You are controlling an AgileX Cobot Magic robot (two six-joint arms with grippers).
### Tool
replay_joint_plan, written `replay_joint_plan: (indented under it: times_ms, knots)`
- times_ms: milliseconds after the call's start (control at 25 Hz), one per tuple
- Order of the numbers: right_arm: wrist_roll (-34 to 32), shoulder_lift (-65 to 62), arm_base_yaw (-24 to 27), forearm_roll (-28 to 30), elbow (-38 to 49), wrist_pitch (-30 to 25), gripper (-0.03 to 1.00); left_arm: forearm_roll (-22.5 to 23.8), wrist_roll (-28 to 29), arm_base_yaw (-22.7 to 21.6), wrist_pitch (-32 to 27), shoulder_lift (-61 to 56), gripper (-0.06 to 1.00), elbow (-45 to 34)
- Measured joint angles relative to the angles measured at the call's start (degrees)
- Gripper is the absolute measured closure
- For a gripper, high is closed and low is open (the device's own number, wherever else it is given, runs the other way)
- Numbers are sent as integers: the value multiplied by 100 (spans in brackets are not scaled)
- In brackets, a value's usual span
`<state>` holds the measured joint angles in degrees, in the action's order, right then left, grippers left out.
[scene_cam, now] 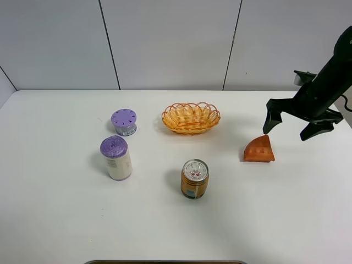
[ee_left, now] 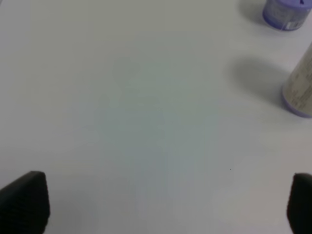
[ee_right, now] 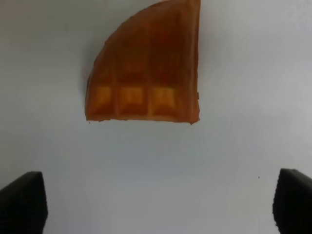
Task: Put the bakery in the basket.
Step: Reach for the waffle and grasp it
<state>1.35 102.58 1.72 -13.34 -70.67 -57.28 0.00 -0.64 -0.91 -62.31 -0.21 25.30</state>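
The bakery, an orange-brown waffle wedge [scene_cam: 259,149], lies on the white table right of centre. It fills the upper part of the right wrist view [ee_right: 146,68]. The wicker basket [scene_cam: 191,117] stands empty at the back centre. My right gripper [scene_cam: 289,128] hangs open above the table, just right of and behind the waffle, with its fingertips [ee_right: 22,202] wide apart and nothing between them. My left gripper [ee_left: 161,204] is open and empty over bare table; it does not show in the exterior view.
A gold drink can [scene_cam: 194,178] stands in front of the basket. A purple-lidded cup [scene_cam: 124,121] and a taller purple-lidded white cup [scene_cam: 116,158] stand at the left; both show in the left wrist view [ee_left: 285,12] [ee_left: 300,87].
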Motion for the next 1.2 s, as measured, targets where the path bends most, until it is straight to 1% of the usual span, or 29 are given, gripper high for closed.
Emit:
replay_joint_plan:
  times_ms: [200,440,680,920,1080,1200]
  knots:
    - [-205,489,-318,170,-640,-108,5,0,0,0,0,0,-5,0]
    - [-530,1022,-616,603,-1173,-553,5,0,0,0,0,0,-5,0]
    - [-626,1257,-648,712,-1228,-689,5,0,0,0,0,0,-5,0]
    - [-626,1510,-648,719,-1230,-707,-1,0,0,0,0,0,-5,0]
    - [-626,1661,-648,719,-1230,-672,-2,0,0,0,0,0,-5,0]
    - [-626,1705,-648,706,-1235,-508,-2,0,0,0,0,0,-5,0]
